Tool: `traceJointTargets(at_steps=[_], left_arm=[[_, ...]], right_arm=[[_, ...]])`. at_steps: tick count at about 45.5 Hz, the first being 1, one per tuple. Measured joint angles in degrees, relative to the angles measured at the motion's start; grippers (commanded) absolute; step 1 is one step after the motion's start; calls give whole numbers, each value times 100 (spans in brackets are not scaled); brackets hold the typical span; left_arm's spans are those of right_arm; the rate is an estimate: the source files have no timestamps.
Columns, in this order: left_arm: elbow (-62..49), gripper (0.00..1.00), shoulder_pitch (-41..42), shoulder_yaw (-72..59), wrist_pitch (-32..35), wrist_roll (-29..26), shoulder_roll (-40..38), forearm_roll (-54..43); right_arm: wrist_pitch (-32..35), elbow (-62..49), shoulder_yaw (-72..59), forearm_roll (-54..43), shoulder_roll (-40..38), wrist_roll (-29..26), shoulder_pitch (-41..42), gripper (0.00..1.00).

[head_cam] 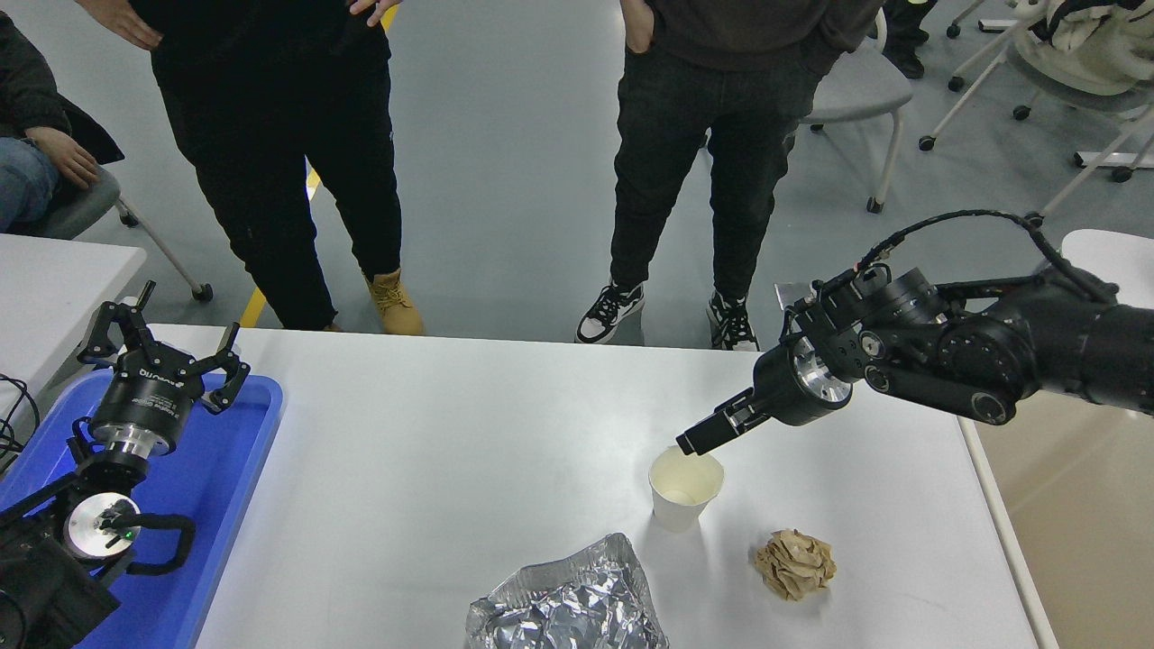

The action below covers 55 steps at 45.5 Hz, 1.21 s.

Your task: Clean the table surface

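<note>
The white table surface (pixel 433 451) holds a white paper cup (pixel 683 500) standing upright, a crumpled brown paper ball (pixel 795 564) to its right, and a crumpled sheet of silver foil (pixel 568 604) at the front edge. My right gripper (pixel 690 442) reaches in from the right and points down-left. Its tip is just above the cup's far rim. It is seen edge-on, so its opening does not show. My left gripper (pixel 160 347) is parked open over the blue tray at the lower left.
A blue plastic tray (pixel 225 487) lies at the table's left end. A beige bin (pixel 1082 541) stands off the right end. Two people (pixel 703 135) stand at the far side, one sits at far left. A smaller white table (pixel 54 279) is at left.
</note>
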Motion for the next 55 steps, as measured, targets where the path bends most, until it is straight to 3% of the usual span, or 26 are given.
traceJointTargets(at_steps=[26, 34, 46, 53, 55], left_arm=[[0, 100, 0, 0, 0, 0, 0, 0], [0, 100, 0, 0, 0, 0, 0, 0], [0, 100, 0, 0, 0, 0, 0, 0], [0, 100, 0, 0, 0, 0, 0, 0], [0, 100, 0, 0, 0, 0, 0, 0]], right_arm=[[-408, -712, -59, -29, 281, -10, -722, 97], [-506, -737, -69, -33, 296, -11, -803, 81], [-609, -750, -93, -47, 353, 6, -901, 35], [-630, -767, -163, -67, 372, 16, -936, 3], [-633, -772, -179, -72, 375, 18, -941, 0]])
